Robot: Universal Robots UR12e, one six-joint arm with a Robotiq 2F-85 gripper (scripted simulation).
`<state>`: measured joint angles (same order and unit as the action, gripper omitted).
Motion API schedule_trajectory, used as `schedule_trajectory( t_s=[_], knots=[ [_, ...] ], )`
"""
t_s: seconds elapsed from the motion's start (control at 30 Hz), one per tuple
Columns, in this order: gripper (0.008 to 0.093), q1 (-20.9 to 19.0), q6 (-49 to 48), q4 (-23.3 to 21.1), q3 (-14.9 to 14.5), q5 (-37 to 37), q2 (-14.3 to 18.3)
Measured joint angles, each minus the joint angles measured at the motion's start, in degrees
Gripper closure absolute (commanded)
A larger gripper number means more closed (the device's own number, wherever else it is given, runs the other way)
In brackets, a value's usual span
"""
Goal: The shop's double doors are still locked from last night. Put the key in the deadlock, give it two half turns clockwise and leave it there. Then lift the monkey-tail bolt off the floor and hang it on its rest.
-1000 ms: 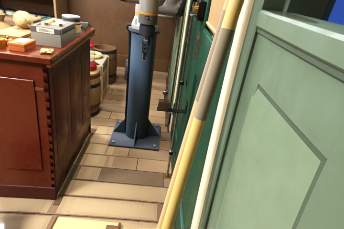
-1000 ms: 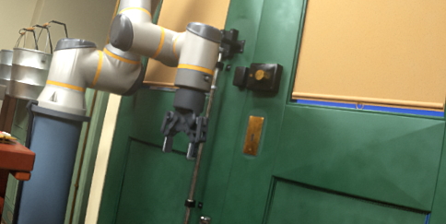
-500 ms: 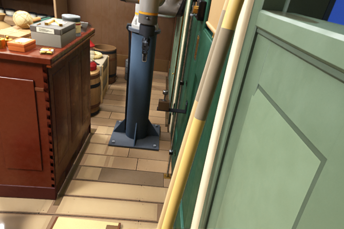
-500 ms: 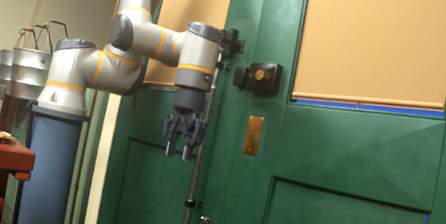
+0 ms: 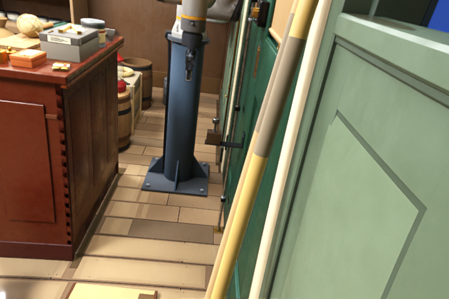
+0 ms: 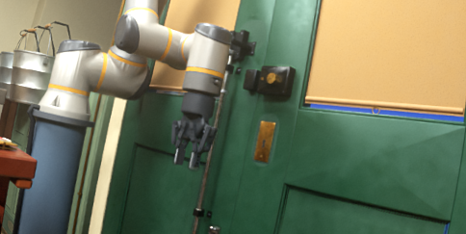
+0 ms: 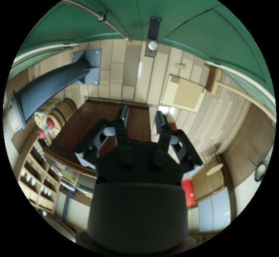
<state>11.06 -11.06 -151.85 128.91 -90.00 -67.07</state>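
The key [image 7: 152,45] stands upright on a small bracket shelf [image 5: 214,137] fixed low on the green door, well below the black deadlock [image 6: 269,81]. The long monkey-tail bolt [image 6: 210,131] runs down the door's meeting edge, and its foot sits at the floor [image 5: 219,225]. My gripper [image 6: 187,157] hangs in front of the door, left of the bolt rod and lower than the deadlock, pointing down. Its fingers are partly open and hold nothing [image 7: 141,117]. The bolt's rest [image 6: 242,45] sits near the rod's top.
The green door is right beside my gripper, and my blue pedestal [image 5: 182,116] stands just behind it. A red-brown counter [image 5: 48,134] loaded with boxes lines the far side of the planked aisle. Barrels [image 5: 137,81] stand behind it.
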Motion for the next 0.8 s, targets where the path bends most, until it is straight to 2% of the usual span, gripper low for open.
schedule_trajectory(
  t_s=[0.23, 0.8],
  knots=[
    [0.0454, -1.7, 1.7, -1.1, -0.2, 0.0, 1.3],
    [0.0454, -10.7, 10.6, -6.0, -2.9, 0.0, 8.9]
  ],
)
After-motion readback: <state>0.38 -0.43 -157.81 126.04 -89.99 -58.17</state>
